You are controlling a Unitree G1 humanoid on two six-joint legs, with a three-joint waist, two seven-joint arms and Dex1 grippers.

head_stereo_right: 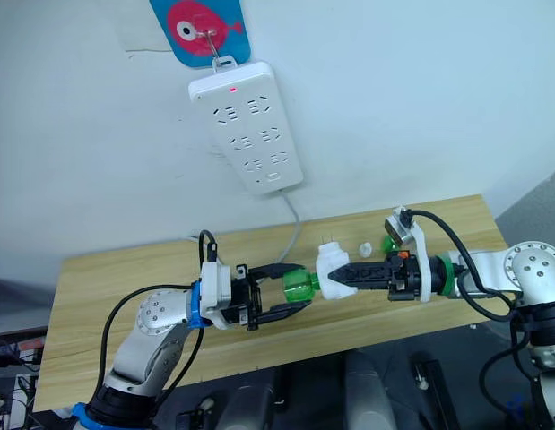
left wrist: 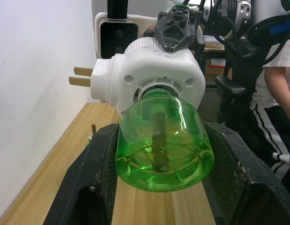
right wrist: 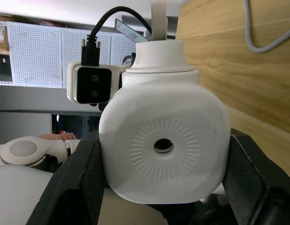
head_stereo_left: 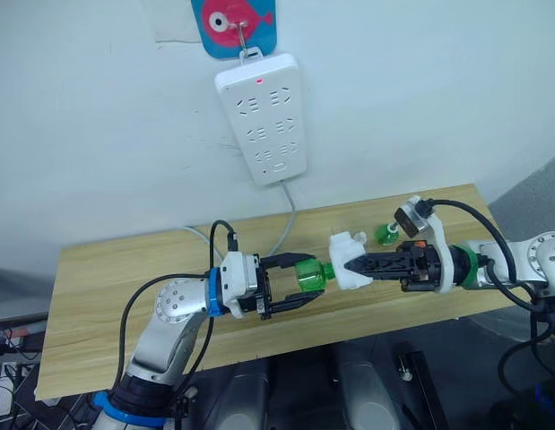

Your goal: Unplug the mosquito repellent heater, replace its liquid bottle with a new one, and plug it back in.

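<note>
Above the middle of the light wooden worktop point(head_stereo_left: 125, 269), the right hand point(head_stereo_left: 349, 266) is clamped on the small white rounded plastic heater point(head_stereo_left: 347, 261). The left hand point(head_stereo_left: 306, 285) grips the clear green liquid bottle point(head_stereo_left: 309, 274) joined to it. Another small green bottle point(head_stereo_left: 385, 234) stands just beyond, on the worktop's far side.

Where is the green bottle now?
In the left eye view the green bottle is above the table's middle, between the left gripper's jaws, its neck in the heater held by the right gripper.
</note>
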